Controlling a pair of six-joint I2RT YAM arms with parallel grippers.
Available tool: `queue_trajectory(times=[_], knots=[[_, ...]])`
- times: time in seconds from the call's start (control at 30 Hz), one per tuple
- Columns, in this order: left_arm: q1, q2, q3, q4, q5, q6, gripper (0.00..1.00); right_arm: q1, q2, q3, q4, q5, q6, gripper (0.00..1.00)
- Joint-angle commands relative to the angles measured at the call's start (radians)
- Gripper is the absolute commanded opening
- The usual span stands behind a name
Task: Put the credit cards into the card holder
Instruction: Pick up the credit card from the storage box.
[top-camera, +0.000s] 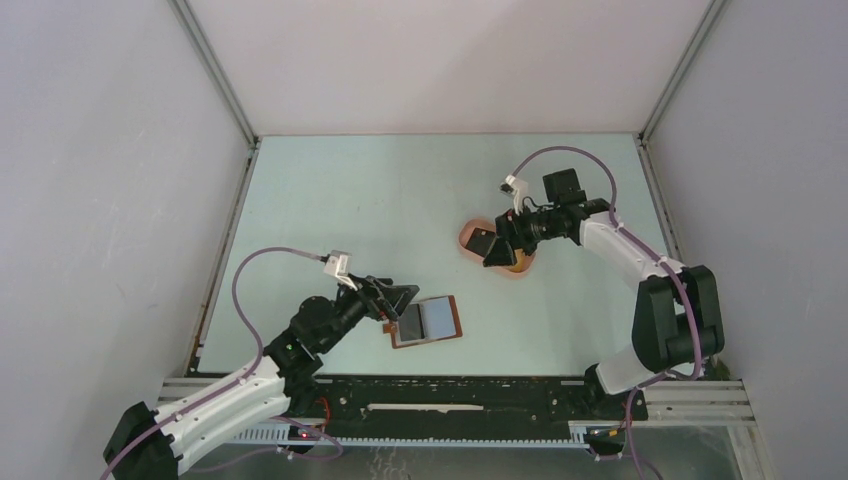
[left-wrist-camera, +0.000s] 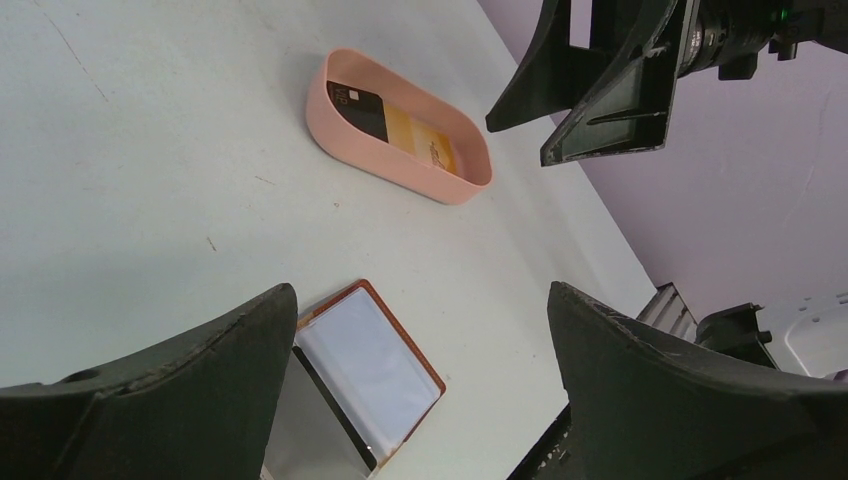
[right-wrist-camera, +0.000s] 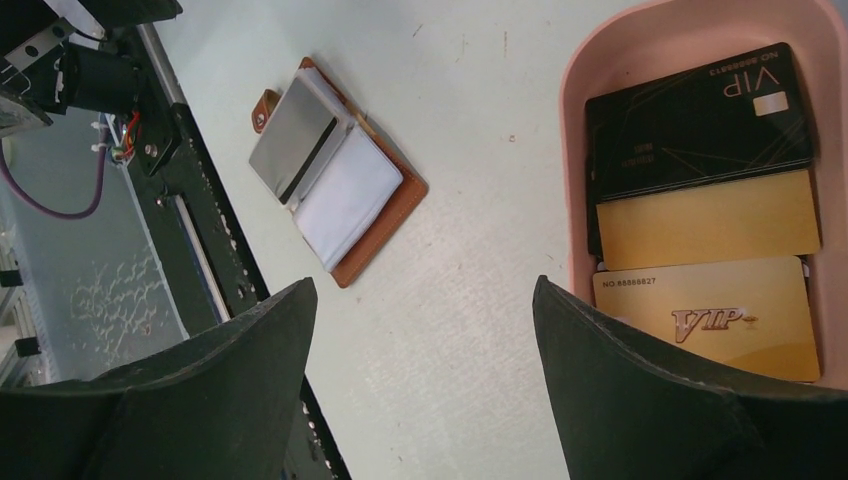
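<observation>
The card holder (top-camera: 428, 322) lies open on the table at the near middle, reddish-brown with clear pockets. It also shows in the left wrist view (left-wrist-camera: 372, 362) and the right wrist view (right-wrist-camera: 360, 195). A grey card with a dark stripe (right-wrist-camera: 291, 140) lies on its left half. The credit cards lie in a pink oval tray (right-wrist-camera: 575, 150): a black one (right-wrist-camera: 700, 118) and two tan-yellow ones (right-wrist-camera: 705, 232). My left gripper (top-camera: 400, 298) is open and empty, just left of the holder. My right gripper (top-camera: 492, 248) is open and empty above the tray's near side.
The pink tray (top-camera: 466, 240) sits right of the table's middle and also shows in the left wrist view (left-wrist-camera: 400, 175), with the right gripper (left-wrist-camera: 600, 90) over it. The black base rail (top-camera: 450, 395) runs along the near edge. Grey walls enclose the table.
</observation>
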Motion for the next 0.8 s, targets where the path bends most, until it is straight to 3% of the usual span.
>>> queue_trajectory(times=[0.0, 0.77], knots=[[0.002, -0.002, -0.026, 0.04, -0.012, -0.008, 1.0, 0.016, 0.006, 0.043, -0.025, 0.002, -0.041, 0.88], [0.002, 0.013, -0.028, 0.017, -0.029, 0.005, 1.0, 0.02, 0.063, 0.051, -0.024, 0.025, 0.005, 0.86]])
